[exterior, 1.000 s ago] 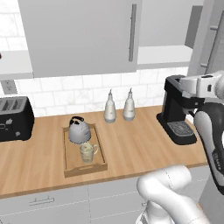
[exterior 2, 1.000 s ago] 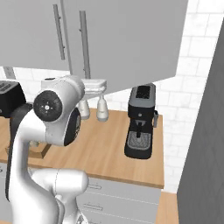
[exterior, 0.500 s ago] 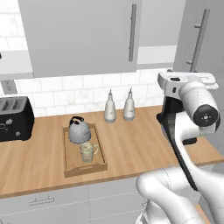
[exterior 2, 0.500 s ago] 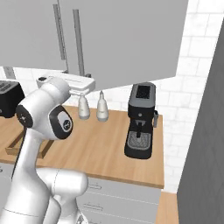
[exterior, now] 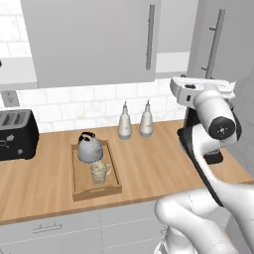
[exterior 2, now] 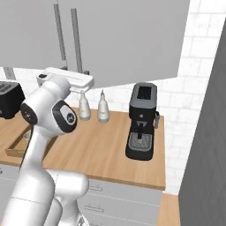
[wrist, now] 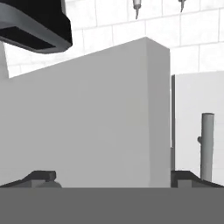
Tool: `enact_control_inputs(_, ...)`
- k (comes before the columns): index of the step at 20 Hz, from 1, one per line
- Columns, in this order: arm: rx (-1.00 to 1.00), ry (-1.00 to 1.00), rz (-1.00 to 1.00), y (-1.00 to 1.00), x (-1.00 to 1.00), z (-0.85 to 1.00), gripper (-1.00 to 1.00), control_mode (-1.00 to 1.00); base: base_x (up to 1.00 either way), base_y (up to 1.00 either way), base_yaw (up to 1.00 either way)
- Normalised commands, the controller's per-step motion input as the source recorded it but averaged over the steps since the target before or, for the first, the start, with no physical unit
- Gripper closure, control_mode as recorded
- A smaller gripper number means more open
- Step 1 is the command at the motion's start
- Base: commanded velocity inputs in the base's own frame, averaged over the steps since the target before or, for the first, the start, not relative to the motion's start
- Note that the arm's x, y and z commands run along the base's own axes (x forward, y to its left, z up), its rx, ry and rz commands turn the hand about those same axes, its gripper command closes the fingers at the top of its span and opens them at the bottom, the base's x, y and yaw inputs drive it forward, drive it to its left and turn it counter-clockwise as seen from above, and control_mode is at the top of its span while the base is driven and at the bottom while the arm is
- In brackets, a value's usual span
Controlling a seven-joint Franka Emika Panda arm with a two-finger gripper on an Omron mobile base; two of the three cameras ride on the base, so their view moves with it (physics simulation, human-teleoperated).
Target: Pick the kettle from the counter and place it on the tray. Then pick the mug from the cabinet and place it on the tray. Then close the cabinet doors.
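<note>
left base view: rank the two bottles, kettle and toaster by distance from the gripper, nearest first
With the gripper raised at the right, by the open cabinet door:
1. Two bottles, at the backsplash, just left of it; too close to each other to rank.
2. Kettle, on the tray, further left.
3. Toaster, at the far left of the counter.

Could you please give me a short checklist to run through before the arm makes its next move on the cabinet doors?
1. Kettle on the tray: ok.
2. Mug on the tray, in front of the kettle: ok.
3. Gripper open and holding nothing: ok.
4. Left cabinet door shut: ok, it looks flush.
5. Right cabinet door shut: not ok, it stands swung outward.
6. Gripper touching the door: cannot tell.
</note>
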Motion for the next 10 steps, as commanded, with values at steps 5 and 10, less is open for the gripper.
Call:
enact_control_inputs(5,0.00,-0.06,0.35,0.34,-0.08,0.15,-1.00,-1.00,0.00,0.00,0.00)
enact_control_inputs(10,-0.02,-0.02,0.35,0.54,0.01,0.00,-1.00,-1.00,0.00,0.00,0.00)
